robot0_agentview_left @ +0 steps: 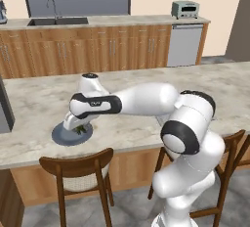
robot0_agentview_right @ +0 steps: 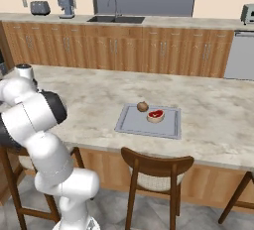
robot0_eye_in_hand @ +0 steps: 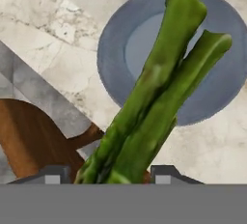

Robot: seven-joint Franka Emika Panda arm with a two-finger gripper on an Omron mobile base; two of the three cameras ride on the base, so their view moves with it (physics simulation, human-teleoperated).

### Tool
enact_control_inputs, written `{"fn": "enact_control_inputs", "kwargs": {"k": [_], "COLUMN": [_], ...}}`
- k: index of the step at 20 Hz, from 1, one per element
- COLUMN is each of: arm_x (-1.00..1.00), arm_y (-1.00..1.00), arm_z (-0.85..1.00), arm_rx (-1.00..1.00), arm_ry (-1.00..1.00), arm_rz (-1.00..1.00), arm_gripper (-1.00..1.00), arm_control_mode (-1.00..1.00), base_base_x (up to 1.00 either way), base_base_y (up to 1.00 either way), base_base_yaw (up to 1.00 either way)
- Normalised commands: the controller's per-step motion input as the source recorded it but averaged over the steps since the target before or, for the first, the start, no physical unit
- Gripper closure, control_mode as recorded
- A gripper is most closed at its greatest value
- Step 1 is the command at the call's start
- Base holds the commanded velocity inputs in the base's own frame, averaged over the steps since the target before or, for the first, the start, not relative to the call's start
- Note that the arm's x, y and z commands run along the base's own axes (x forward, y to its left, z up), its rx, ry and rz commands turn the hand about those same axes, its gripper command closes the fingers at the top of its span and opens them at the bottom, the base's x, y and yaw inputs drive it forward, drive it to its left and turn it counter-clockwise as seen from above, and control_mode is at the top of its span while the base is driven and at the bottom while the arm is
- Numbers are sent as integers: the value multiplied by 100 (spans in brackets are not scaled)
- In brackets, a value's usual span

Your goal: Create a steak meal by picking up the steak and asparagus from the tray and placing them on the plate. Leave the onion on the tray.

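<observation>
My gripper (robot0_agentview_left: 78, 124) hangs low over the round blue-grey plate (robot0_agentview_left: 63, 136) near the island counter's front edge. It is shut on the asparagus (robot0_agentview_left: 81, 129). In the hand view the green asparagus (robot0_eye_in_hand: 159, 97) stalks rise from between the gripper (robot0_eye_in_hand: 111, 175) fingertips (robot0_eye_in_hand: 166, 175) and reach across the plate (robot0_eye_in_hand: 116, 59). The stalks seem to hover just above the plate; I cannot tell whether they touch it. Far to the right, the grey tray (robot0_agentview_right: 134, 125) holds the steak (robot0_agentview_right: 156, 116) and the brown onion (robot0_agentview_right: 142, 106).
Wooden chairs (robot0_agentview_left: 78, 170) (robot0_agentview_right: 156, 167) stand along the island's front edge, one right below the plate. My white arm stretches leftward over the counter (robot0_agentview_left: 39, 99). A back counter with a sink (robot0_agentview_left: 57, 21) and a toaster oven (robot0_agentview_left: 185, 9) lies beyond.
</observation>
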Motion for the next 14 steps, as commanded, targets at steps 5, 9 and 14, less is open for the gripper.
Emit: {"fn": "enact_control_inputs", "kwargs": {"k": [5,9,14], "arm_x": [47,33,25], "arm_y": [27,32,12], "arm_z": [-24,-38,-40], "arm_rx": [0,0,0], "arm_ry": [0,0,1], "arm_rz": [0,0,0], "arm_gripper": [100,100,100], "arm_control_mode": [-100,-100,-100], "base_base_x": [0,0,0], "base_base_y": [0,0,0], "base_base_yaw": [0,0,0]}}
